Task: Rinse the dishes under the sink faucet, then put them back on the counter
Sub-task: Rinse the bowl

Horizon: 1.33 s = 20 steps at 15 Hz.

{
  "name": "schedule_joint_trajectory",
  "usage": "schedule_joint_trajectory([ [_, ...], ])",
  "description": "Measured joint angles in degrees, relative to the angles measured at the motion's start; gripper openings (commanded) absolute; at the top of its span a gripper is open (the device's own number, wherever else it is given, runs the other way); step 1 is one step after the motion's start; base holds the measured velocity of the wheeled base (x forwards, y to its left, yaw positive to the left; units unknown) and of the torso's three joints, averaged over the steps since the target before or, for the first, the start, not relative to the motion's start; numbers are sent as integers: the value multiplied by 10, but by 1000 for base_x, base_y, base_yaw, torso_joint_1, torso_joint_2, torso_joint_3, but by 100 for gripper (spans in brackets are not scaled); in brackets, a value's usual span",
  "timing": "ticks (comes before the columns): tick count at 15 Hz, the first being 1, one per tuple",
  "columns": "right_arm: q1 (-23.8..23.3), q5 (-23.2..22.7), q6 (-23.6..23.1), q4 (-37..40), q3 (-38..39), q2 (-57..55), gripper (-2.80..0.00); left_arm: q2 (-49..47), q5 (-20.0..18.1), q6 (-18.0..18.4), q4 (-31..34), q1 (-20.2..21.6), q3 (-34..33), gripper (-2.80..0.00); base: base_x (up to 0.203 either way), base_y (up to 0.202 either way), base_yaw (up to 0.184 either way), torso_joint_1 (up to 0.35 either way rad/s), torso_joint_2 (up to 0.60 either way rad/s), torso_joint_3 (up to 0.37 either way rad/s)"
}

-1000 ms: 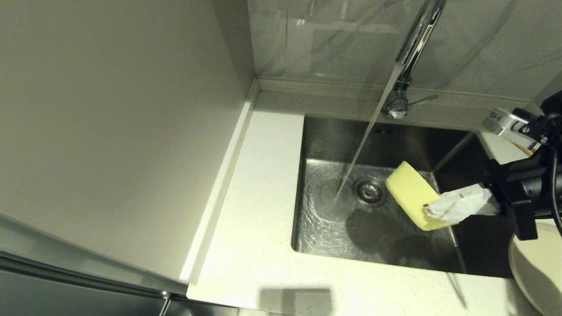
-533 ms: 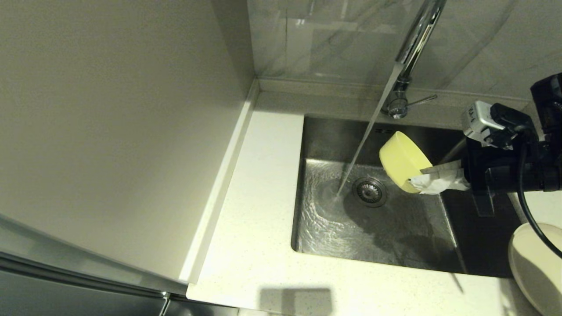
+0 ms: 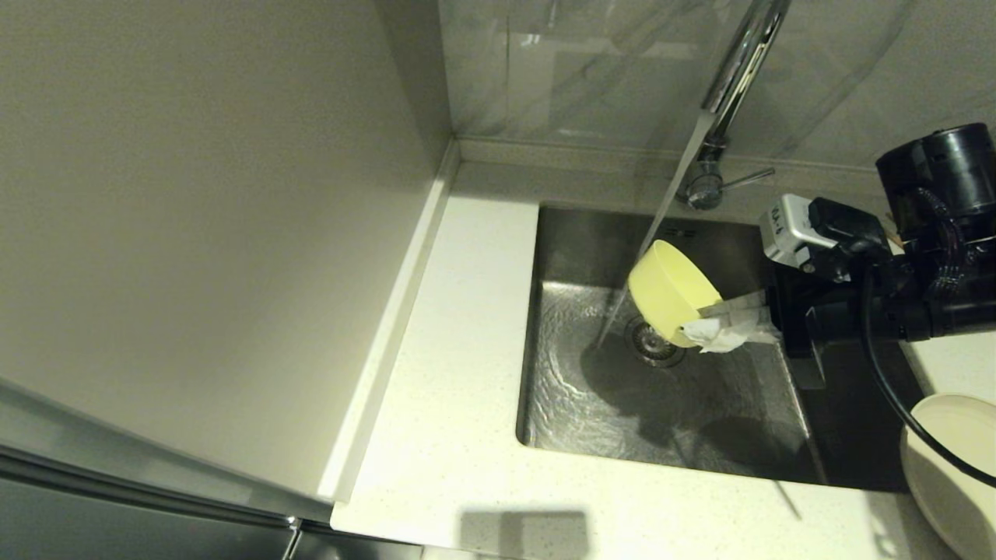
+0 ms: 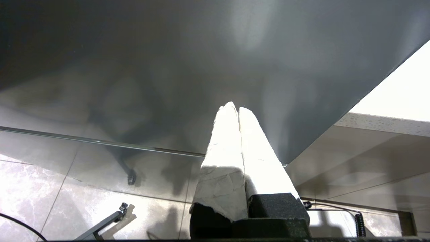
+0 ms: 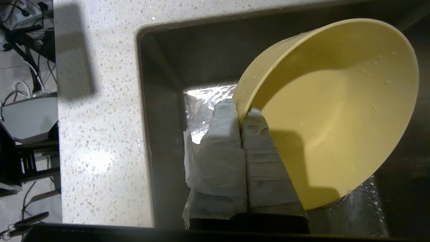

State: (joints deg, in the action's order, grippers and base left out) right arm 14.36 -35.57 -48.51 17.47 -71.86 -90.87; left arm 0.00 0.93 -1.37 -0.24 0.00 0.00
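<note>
Right arm (image 3: 918, 303): black housing, bulky black cylindrical joint behind fingers, black cable looping beneath. Silver-white box with dark markings (image 3: 786, 229) mounted just behind fingers. Right gripper (image 5: 240, 114): fingers (image 5: 226, 141) wrapped in white, creased tape. Left gripper (image 4: 238, 109): same white-wrapped fingers (image 4: 225, 134), black blocks at base.

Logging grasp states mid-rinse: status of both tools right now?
Left tool: shut, holding nothing, parked off the counter.
Right tool: shut on the pale-yellow bowl rim, over the sink.

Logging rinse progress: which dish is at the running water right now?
The pale-yellow bowl, clamped by the right gripper just beside the faucet's stream; the cream plate sits on the counter.
</note>
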Motion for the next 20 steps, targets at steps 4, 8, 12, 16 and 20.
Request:
schedule_joint_trajectory([
  [4, 10, 11, 25, 0, -24, -27, -280, 0, 0, 0, 0, 0, 0, -280, 0, 0, 0, 0, 0, 0],
  [8, 9, 23, 74, -26, -62, -62, -280, 0, 0, 0, 0, 0, 0, -280, 0, 0, 0, 0, 0, 0],
  [12, 9, 39, 103, -28, -96, -87, -280, 0, 0, 0, 0, 0, 0, -280, 0, 0, 0, 0, 0, 0],
  [16, 9, 40, 105, -27, -121, -105, -280, 0, 0, 0, 0, 0, 0, -280, 0, 0, 0, 0, 0, 0],
  [20, 9, 43, 119, -27, -139, -118, -280, 0, 0, 0, 0, 0, 0, -280, 0, 0, 0, 0, 0, 0],
])
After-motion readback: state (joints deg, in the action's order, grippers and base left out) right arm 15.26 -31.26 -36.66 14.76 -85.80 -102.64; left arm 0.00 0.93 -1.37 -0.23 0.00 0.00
